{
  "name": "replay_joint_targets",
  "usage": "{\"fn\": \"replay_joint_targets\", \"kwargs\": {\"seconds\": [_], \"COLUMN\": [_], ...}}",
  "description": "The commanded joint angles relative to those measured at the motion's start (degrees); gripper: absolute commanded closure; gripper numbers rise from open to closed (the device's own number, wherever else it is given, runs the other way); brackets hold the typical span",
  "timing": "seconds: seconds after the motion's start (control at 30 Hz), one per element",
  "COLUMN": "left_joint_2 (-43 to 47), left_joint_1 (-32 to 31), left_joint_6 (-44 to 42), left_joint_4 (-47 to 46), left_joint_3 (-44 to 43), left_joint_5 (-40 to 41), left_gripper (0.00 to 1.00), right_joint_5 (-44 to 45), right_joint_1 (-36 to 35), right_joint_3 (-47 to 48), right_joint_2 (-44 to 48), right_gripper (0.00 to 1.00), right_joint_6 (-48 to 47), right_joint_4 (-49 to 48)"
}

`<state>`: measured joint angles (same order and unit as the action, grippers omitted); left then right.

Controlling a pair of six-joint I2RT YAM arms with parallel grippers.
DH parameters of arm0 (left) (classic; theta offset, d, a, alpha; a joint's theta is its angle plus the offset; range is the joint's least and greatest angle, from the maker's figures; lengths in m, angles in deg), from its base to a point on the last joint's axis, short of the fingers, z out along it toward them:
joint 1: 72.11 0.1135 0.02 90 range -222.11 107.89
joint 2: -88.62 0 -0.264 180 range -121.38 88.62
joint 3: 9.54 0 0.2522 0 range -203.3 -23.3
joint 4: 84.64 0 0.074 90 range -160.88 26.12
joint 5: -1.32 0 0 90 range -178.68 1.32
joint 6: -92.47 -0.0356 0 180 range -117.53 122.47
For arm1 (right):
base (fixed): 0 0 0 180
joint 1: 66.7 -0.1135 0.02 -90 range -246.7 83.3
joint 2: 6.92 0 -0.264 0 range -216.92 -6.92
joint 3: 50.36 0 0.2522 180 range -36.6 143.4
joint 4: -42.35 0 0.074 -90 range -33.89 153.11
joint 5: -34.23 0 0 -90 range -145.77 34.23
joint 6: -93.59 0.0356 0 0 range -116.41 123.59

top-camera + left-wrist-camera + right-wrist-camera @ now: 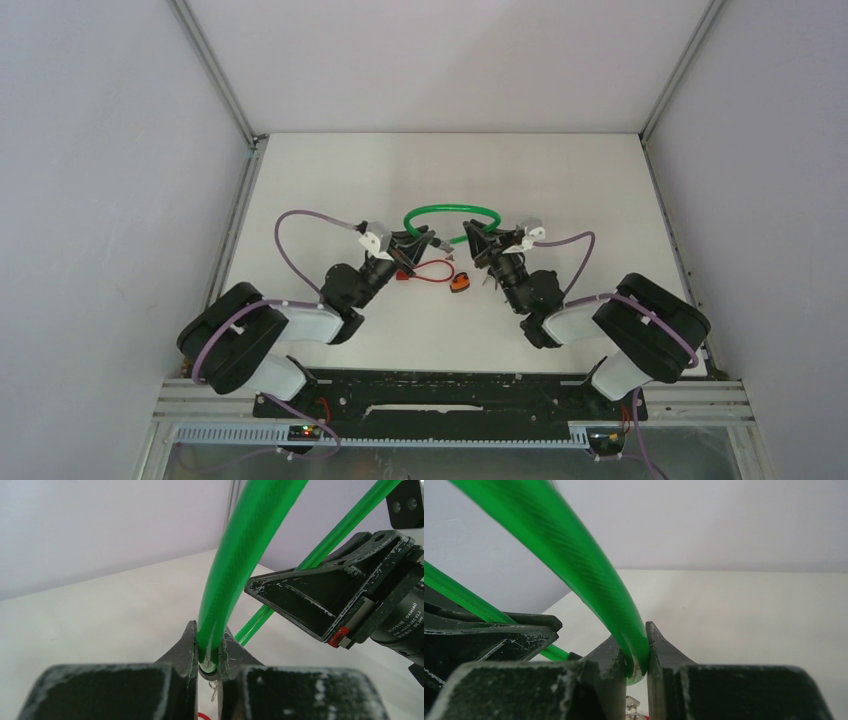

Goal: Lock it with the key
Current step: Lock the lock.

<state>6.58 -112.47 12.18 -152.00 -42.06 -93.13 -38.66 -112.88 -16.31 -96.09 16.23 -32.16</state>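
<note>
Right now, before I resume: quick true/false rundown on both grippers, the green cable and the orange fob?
1. The left gripper is shut on one end of the green cable. True.
2. The right gripper is open and holds nothing. False: it is shut on the cable's other end.
3. The orange fob lies on the table between the two arms, beside the red cord, in neither gripper. True.
4. The green cable lies stretched out straight. False: it arches in a loop from one gripper to the other.
</note>
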Motion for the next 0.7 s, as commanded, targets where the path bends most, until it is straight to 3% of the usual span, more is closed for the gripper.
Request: {"fn": "replay_joint_targets", "kwargs": {"seconds": [0.0, 0.27, 0.47, 0.67], "left_joint_2": [0.0, -1.6, -3.9, -4.6], "left_joint_1": [-1.5, -1.5, -1.2, -1.2], "left_joint_6": [2.4, 3.0, 8.0, 9.2], "left_joint_4": [-10.2, -10.1, -10.2, -10.2], "left_joint_3": [-5.2, -6.6, -6.1, -5.7], "left_joint_5": [-1.3, -0.3, -1.6, -2.1], "left_gripper": [1.0, 1.0, 1.0, 1.0], "right_joint_5": [2.9, 4.3, -2.7, -4.1], "right_joint_1": [-0.7, -0.4, -0.4, -0.2], "right_joint_3": [-1.8, -2.3, -2.4, -2.2], "right_joint_2": [1.3, 2.1, 1.0, -0.6], "right_gripper": [1.0, 1.0, 0.99, 0.93], "right_joint_6": [-3.8, -4.5, -7.0, -5.8], "right_joint_4": [1.4, 1.4, 1.3, 1.3]}}
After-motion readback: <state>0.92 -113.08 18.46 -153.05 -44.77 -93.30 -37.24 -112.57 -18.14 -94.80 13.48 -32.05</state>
